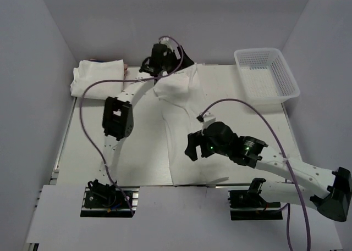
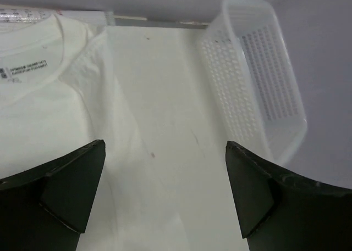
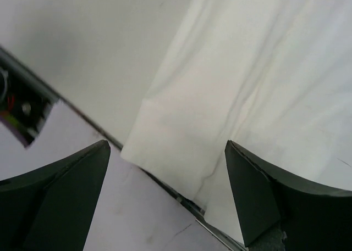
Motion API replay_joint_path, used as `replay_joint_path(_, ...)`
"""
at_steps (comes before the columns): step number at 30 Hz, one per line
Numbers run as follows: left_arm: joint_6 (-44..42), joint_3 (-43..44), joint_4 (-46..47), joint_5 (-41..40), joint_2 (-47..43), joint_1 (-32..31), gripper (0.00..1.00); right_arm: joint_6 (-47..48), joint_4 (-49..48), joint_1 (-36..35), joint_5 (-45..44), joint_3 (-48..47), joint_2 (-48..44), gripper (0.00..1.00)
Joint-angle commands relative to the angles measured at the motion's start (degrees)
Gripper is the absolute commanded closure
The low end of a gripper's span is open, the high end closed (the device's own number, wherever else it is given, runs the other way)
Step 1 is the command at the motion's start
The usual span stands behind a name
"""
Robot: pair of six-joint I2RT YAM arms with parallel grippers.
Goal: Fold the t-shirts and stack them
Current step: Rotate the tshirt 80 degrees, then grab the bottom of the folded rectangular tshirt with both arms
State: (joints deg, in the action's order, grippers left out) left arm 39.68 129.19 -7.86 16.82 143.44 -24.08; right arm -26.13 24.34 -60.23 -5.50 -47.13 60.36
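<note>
A white t-shirt [image 1: 184, 130] lies spread lengthwise down the middle of the table, its collar end bunched at the far side. In the left wrist view its collar and neck label [image 2: 27, 70] show at the left. My left gripper [image 1: 159, 67] is open [image 2: 165, 190] and empty, well above the shirt's collar end. My right gripper [image 1: 193, 149] is open [image 3: 168, 196] and empty, above the shirt's near hem, whose corner [image 3: 165, 146] lies at the table's front edge. A folded white t-shirt bundle [image 1: 99, 75] sits at the far left corner.
A white plastic mesh basket [image 1: 267, 75] stands at the far right; it also shows in the left wrist view [image 2: 258, 81]. The grey walls close in on three sides. The table's metal front edge [image 3: 181, 199] runs under my right gripper.
</note>
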Motion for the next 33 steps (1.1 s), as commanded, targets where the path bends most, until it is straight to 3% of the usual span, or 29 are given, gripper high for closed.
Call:
replay_joint_path(1,-7.59,-10.81,-9.80,-0.03,-26.03,-1.05,0.00,-9.10,3.08,0.81,-15.82,0.29,-6.47,0.09)
replay_joint_path(9,-0.76,-60.20,-10.50,-4.51,-60.67,-9.40,0.00,-17.72,18.98,5.64,-22.19,-2.78,-4.72,0.09)
replay_joint_path(14,9.51,-76.85,-12.97,-0.76,-72.76,-18.26,0.00,-23.08,24.97,9.60,-21.05,0.54,-9.37,0.09)
replay_joint_path(19,15.34,-83.92,-15.16,1.19,-76.29,-27.68,0.00,-23.97,27.51,12.76,-16.40,5.82,-12.54,0.09)
replay_joint_path(24,16.13,-80.50,-22.36,0.59,-64.72,-36.46,0.00,-22.13,27.52,14.43,-12.10,9.07,-15.53,0.09)
replay_joint_path(29,18.94,-81.02,-27.46,-3.72,-63.90,-39.29,0.00,-16.59,25.23,15.49,-3.93,13.47,-13.79,0.09)
replay_joint_path(33,20.96,-84.18,-28.09,-4.60,-64.42,-40.44,0.06,-14.56,23.75,16.37,-0.31,13.82,-10.45,0.09)
